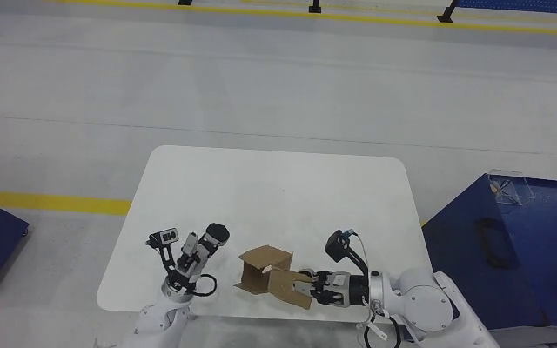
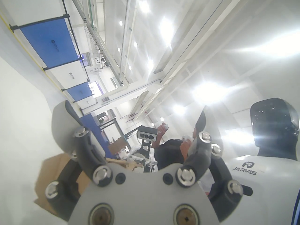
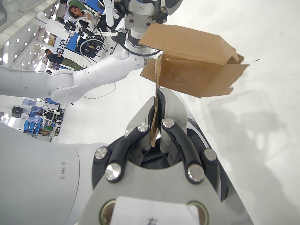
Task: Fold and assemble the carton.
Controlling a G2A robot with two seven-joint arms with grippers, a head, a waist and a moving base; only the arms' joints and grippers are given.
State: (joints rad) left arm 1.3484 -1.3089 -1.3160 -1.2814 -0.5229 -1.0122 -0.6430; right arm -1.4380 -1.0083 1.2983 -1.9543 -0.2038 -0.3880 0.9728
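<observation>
Right gripper (image 3: pixel 157 101) pinches a carton (image 3: pixel 194 71) flap; left gripper (image 2: pixel 134 111) sits near it, fingers (image 2: pixel 62 127) spread wide, empty; probably smart to brace the carton's body before folding.

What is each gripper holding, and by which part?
Right gripper pinches the carton by one end flap. Left gripper is open, holding nothing.

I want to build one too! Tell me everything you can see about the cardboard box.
The carton is plain brown cardboard, half-formed into a box shape, with open ends and flaps sticking out. It is near the front edge of the white table. The right gripper pinches one flap edge-on between its fingers.
</observation>
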